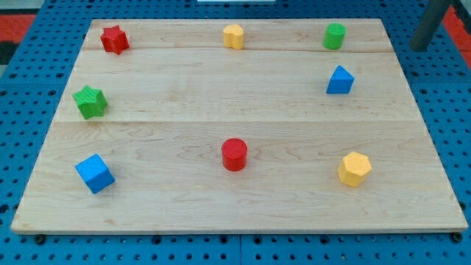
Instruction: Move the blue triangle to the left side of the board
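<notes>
The blue triangle [340,80] sits on the wooden worktop [221,110] just below the green cylinder [334,35], apex toward the view's top. The rod [430,23] stands right of that cylinder; no pincer shows.

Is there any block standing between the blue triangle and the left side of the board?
The green star partly blocks a straight push. The blue triangle has bare wood toward the view's left; the green star sits slightly lower, near the left edge. My tip is off the board, up and right of the triangle.
</notes>
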You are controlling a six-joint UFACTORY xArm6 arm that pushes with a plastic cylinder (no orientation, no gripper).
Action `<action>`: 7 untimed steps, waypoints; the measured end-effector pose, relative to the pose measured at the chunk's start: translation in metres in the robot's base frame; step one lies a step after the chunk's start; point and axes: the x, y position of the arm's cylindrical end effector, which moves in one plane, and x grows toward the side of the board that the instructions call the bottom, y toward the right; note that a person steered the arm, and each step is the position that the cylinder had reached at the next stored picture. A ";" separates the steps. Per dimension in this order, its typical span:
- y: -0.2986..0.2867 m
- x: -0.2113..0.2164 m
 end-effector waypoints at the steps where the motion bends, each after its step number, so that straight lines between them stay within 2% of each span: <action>1: -0.022 0.003; 4: -0.116 0.085; 7: -0.233 0.094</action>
